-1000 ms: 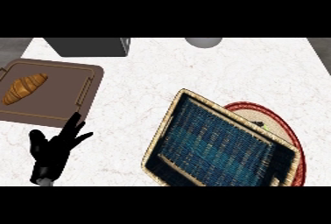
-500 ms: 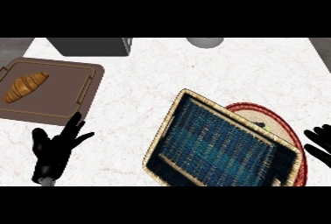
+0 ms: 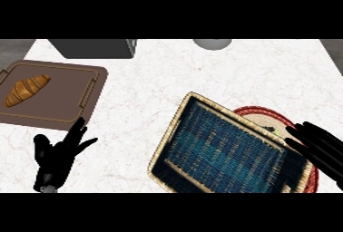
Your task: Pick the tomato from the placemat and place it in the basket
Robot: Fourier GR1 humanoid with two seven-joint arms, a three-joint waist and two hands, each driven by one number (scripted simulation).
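The white marble tabletop (image 3: 167, 77) has its widest open stretch beyond the basket and ahead of the right robot hand (image 3: 320, 147), up to the far edge. The rectangular woven basket (image 3: 221, 149) lies skewed between the two hands, its long left rim well apart from the left robot hand, its right end under the right robot hand's fingers. A brown tray (image 3: 60, 99) sits just ahead of the left robot hand. The round red-rimmed placemat (image 3: 268, 120) shows from behind the basket, just left of the right robot hand.

A dark grey box (image 3: 90, 48) stands at the far edge. Both hands are open with straight fingers, holding nothing. A croissant (image 3: 26, 89) lies on the tray. A grey round object (image 3: 212, 43) sits at the far edge. The tomato cannot be made out; only a green speck (image 3: 275, 132) shows on the placemat at the basket's rim.
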